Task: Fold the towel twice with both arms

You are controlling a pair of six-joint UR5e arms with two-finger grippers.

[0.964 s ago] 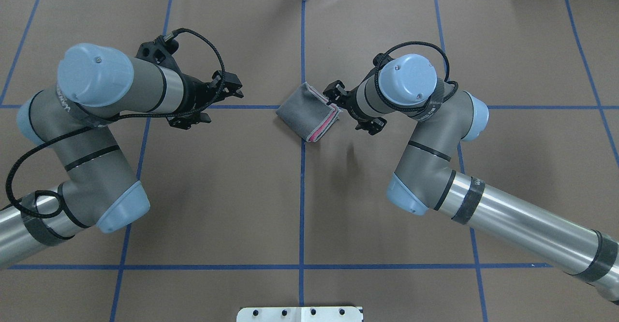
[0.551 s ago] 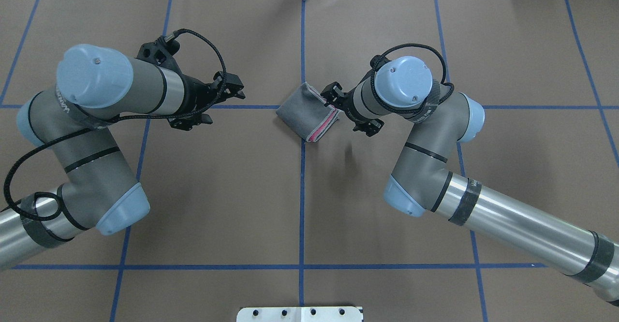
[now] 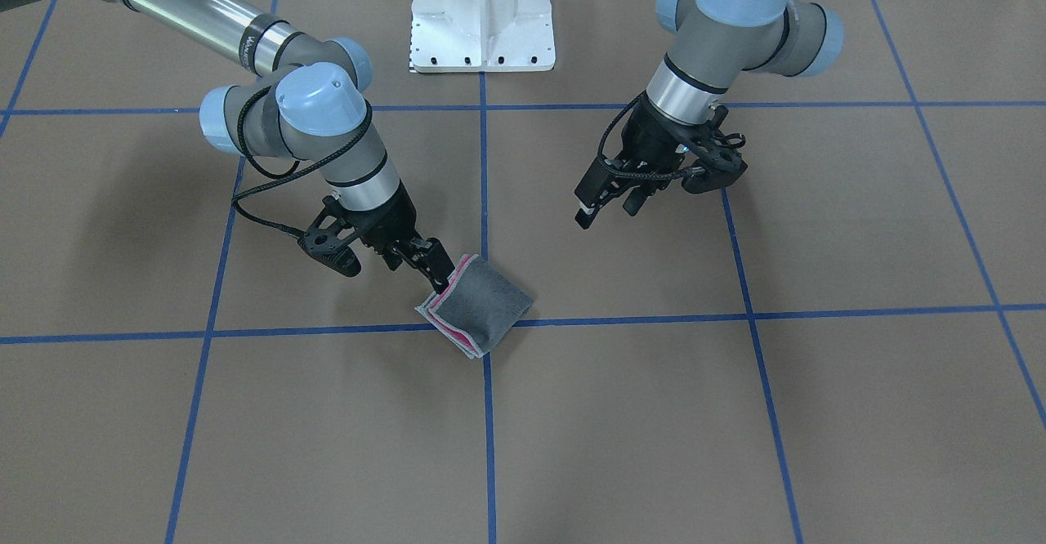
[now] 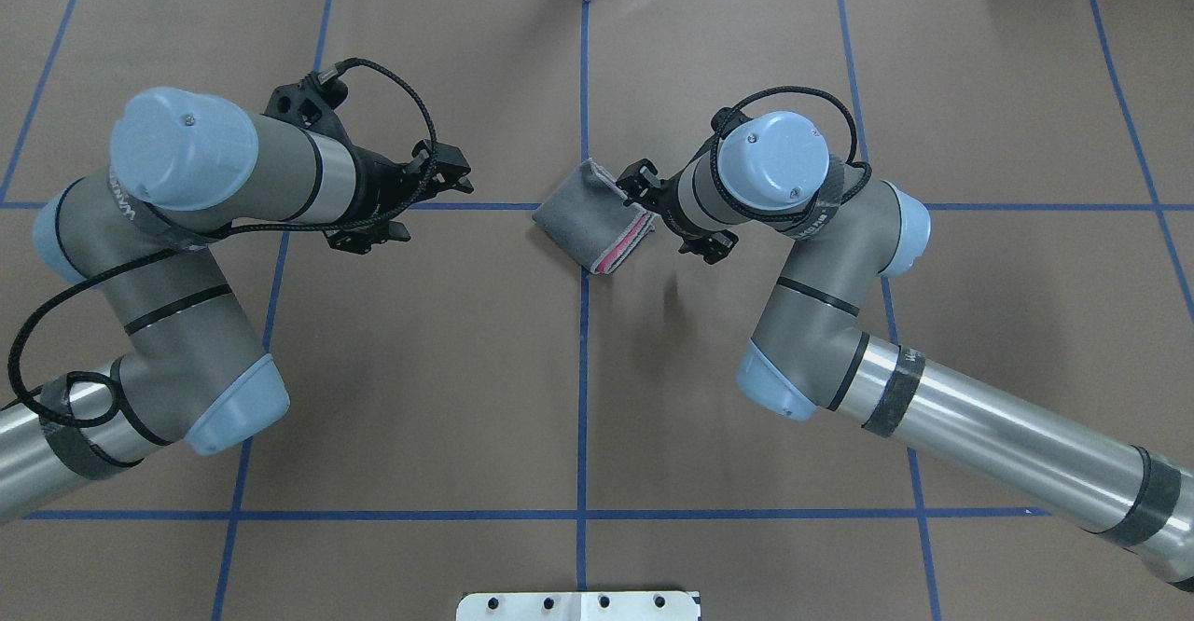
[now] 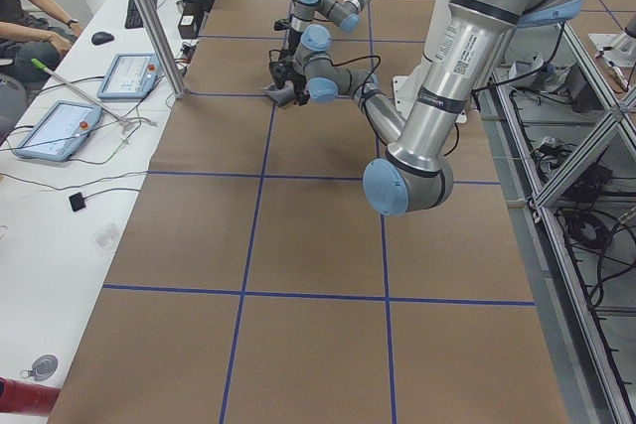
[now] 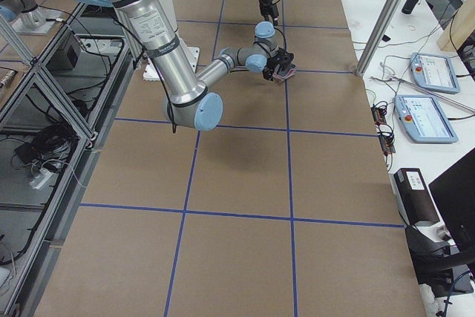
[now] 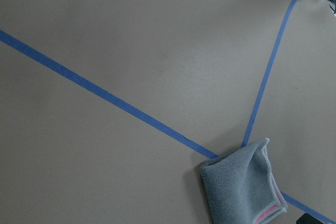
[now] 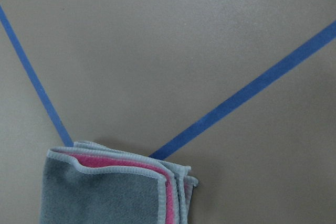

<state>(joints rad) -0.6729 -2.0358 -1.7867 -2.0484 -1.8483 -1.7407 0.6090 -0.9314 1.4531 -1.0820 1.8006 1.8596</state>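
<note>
Where two blue tape lines (image 3: 637,319) cross on the brown paper-covered surface (image 3: 735,413), the small terry towel (image 3: 482,307) lies folded into a compact square. Its dark grey face is outward, and its corners sit skewed to the taped grid. Along its open side the stacked layers show light grey stitched borders with strips of pink between them, which the right wrist view shows most clearly.

The right arm's black two-finger hand (image 3: 425,273) slants down at that open side. Its fingers are spread, with the nearer fingertip (image 3: 441,276) over the middle of the towel's open edge. Whether it touches the cloth cannot be told, and no cloth is pinched between the fingers.

The left arm's black two-finger hand (image 3: 606,211) hangs above bare paper, well apart from the towel on its other side. Its fingers are also spread and carry nothing. From its wrist camera the towel shows in the lower right corner, lying over the tape crossing.

A white pedestal base (image 3: 482,21) stands at the robot's edge of the surface, between the two arms.
</note>
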